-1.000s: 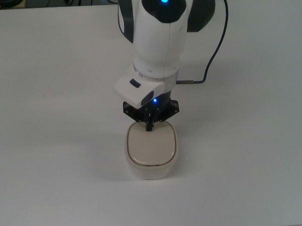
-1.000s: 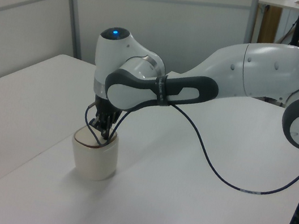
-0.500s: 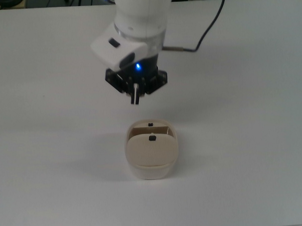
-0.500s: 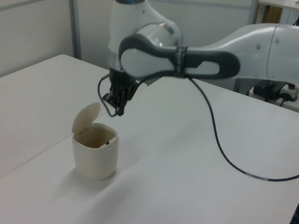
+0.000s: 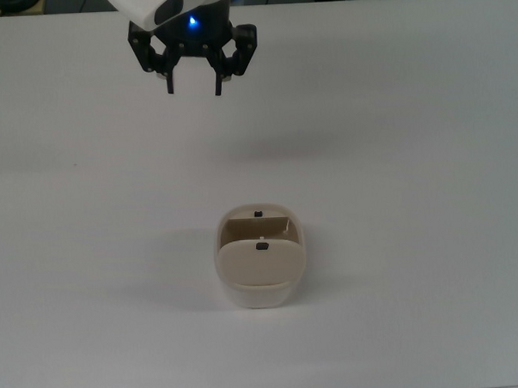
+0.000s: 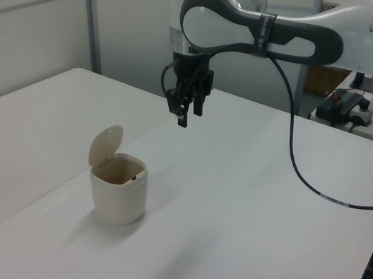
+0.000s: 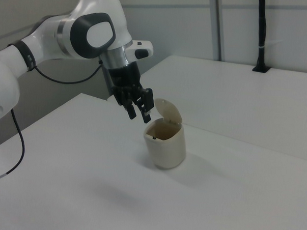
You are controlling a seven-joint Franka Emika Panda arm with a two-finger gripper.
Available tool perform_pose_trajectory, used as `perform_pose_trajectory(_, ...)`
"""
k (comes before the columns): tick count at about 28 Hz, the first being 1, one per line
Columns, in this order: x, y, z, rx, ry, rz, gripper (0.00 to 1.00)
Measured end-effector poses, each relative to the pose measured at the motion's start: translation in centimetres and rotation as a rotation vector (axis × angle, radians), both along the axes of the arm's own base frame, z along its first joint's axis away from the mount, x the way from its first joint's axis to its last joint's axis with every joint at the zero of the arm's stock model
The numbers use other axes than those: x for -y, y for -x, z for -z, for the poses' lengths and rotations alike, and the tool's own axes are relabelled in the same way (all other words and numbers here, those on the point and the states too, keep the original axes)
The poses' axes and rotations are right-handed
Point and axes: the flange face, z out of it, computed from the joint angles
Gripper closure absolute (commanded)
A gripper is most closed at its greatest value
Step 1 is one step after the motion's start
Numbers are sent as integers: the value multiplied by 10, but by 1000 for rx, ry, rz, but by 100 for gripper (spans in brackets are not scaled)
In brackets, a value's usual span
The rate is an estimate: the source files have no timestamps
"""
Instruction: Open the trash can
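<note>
On the desk [image 5: 429,152] the trash can [image 5: 261,284] sits with lid [image 6: 104,146] up, well below and apart from the gripper [image 5: 193,85], jaws spread, empty.

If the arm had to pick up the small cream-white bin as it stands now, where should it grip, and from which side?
Probably across the small cream-white plastic bin's rounded body, descending from above, fingers on its two long sides as the top view shows them. The beige flap lid stands tilted up at one end, so it offers no firm hold. The two-finger gripper hangs open, well clear.
</note>
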Motion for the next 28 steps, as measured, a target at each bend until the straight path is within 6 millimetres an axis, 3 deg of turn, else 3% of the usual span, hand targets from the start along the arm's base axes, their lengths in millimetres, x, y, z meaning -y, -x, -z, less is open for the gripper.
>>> perform_pose_trajectory(6, 12, 3, -5, -1, 6, -15, 0)
perform_pose_trajectory(15, 37, 19, -35, 28, 8, -24, 0)
perform_pose_trajectory(28, 59, 26, -42, 25, 9, -1, 0)
